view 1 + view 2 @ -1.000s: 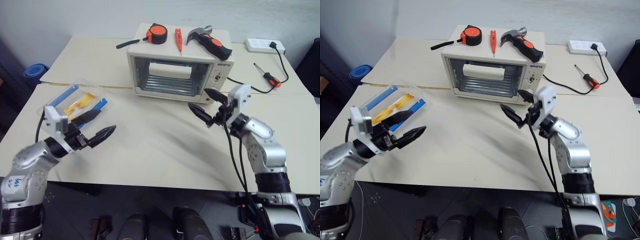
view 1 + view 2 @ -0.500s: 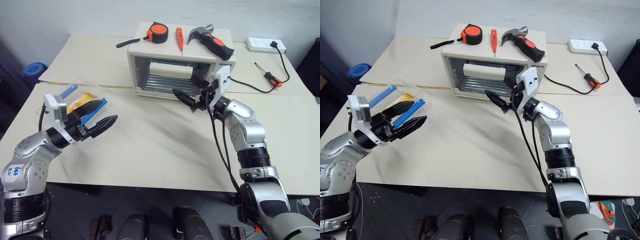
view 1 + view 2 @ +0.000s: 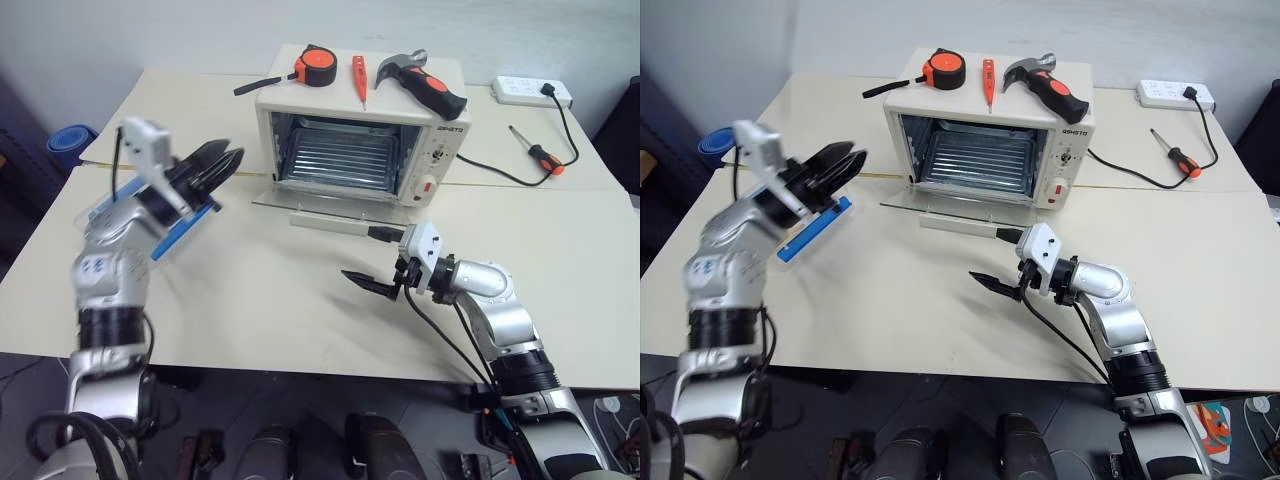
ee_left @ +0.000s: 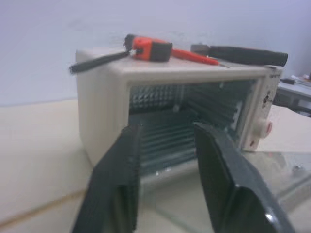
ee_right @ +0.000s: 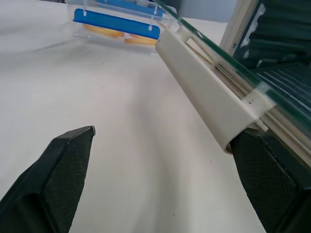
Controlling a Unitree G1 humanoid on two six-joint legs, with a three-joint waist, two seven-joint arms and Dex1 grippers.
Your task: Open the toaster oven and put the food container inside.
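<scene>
Though blurry, toaster oven (image 3: 352,150) label maybe "QHOTTO", door dropped open

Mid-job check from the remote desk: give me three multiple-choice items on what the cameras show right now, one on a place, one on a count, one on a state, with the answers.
1. Where does the clear plastic food container with blue clip strips lie?
A. on the oven rack
B. on the table, to the left of the oven
C. on the oven's roof

2. How many tools lie on top of the cream-white boxy toaster oven?
A. one
B. three
C. five

3. How is the oven's glass door?
A. dropped down, open
B. shut upright
C. taken off

Answers:
1 B: the container rests on the tabletop behind the left gripper, apart from the oven.
2 B: an orange tape measure, a red screwdriver and a black-and-orange hammer lie on the roof.
3 A: the pane slopes down in front and the metal rack shows; the right gripper is open just before the door's handle.
</scene>
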